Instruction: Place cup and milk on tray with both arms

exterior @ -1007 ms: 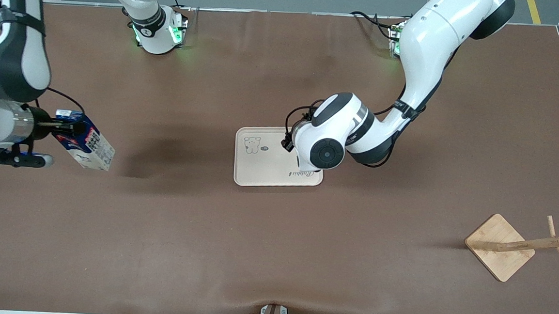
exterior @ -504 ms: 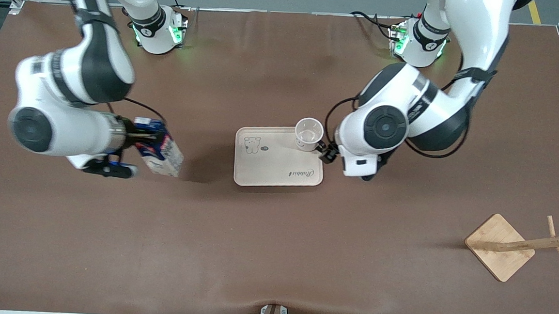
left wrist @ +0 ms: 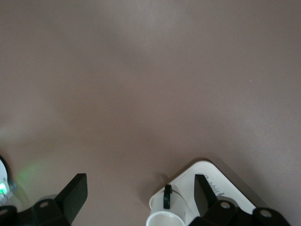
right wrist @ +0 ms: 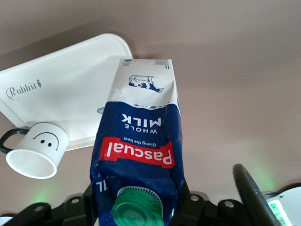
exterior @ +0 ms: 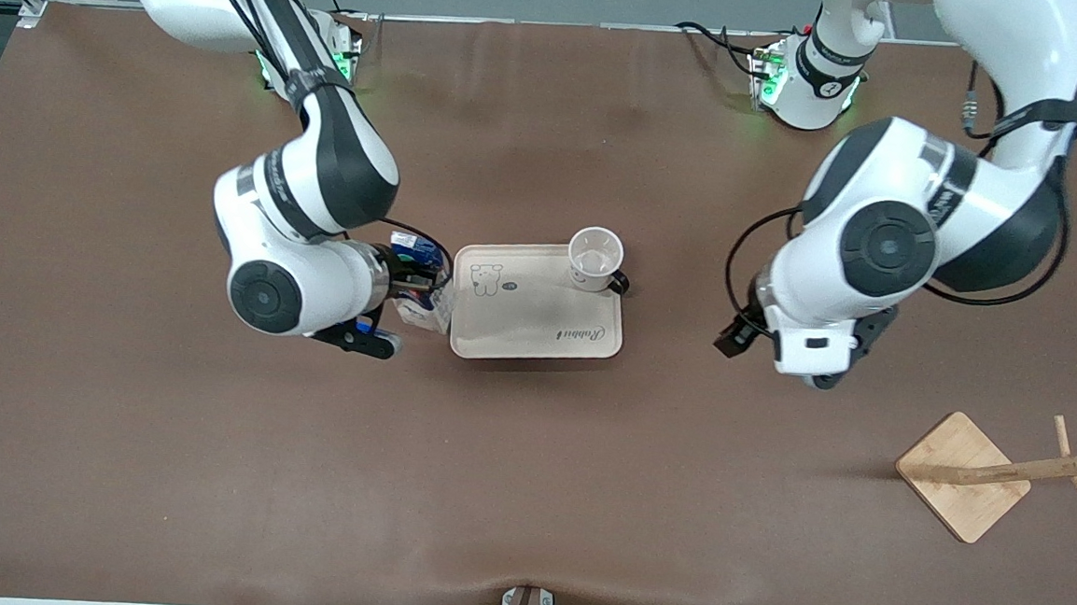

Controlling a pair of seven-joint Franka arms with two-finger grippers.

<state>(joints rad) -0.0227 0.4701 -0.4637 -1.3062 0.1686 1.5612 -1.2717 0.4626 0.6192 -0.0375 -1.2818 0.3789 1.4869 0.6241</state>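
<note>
milk (right wrist: 137, 141) in right claw (exterior: 415, 283), beside tray (exterior: 518, 325)

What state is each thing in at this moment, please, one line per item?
cup: upright on the tray's corner, free of both grippers.
milk: held tilted, at the tray's edge toward the right arm's end.
tray: flat on the table, holding only the cup.
right gripper: shut on the milk.
left gripper: open, empty, over bare table.
wooden stand: standing upright.
</note>
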